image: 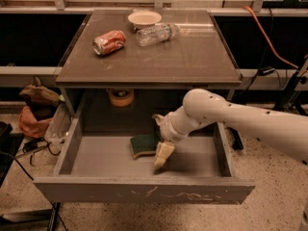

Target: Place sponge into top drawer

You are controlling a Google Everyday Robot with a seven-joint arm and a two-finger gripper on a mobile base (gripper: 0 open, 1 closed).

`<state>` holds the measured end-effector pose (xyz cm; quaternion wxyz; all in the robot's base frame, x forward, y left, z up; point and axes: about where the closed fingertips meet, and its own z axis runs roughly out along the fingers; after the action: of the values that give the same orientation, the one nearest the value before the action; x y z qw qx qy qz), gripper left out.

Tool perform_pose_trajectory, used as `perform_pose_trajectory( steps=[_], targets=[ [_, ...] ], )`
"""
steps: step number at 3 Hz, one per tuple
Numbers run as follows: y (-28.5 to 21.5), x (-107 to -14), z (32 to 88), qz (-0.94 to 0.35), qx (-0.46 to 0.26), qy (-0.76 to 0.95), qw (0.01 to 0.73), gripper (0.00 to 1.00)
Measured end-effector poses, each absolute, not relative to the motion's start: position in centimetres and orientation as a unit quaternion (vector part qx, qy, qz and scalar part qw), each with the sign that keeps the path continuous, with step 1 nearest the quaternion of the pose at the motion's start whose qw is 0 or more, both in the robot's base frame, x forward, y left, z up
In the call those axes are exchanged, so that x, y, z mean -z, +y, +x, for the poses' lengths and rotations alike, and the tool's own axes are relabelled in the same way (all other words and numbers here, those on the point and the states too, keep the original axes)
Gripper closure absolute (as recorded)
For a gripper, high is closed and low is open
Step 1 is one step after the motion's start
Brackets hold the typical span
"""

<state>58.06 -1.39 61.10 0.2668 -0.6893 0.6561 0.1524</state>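
The top drawer [144, 190] is pulled out wide under the table, its chipped front panel toward me. The sponge [142, 146], dark green on top with a pale yellow edge, lies flat on the drawer's grey floor near the middle. My gripper [160, 138] reaches down into the drawer from the right, at the sponge's right end. Its fingers are spread: one pale finger [163, 156] points down at the floor in front of the sponge, the other [158, 121] sits behind it. They stand wider than the sponge.
On the table top [192, 61] lie a crushed red can [109, 42], a clear plastic bottle [157, 33] and a white bowl [144, 18]. A yellowish round tub [121, 97] sits at the back left inside the drawer. Bags [33, 110] lie on the floor at left.
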Motion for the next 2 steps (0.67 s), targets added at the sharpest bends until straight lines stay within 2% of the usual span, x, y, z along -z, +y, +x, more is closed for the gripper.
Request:
perform_pose_trajectory(
  steps=[1, 2],
  targets=[
    [-4.2, -64.4, 57.1, -0.672, -0.124, 0.674, 0.28, 0.0],
    [-9.8, -70.2, 54.6, -0.639, -0.056, 0.709, 0.292, 0.0]
  ],
)
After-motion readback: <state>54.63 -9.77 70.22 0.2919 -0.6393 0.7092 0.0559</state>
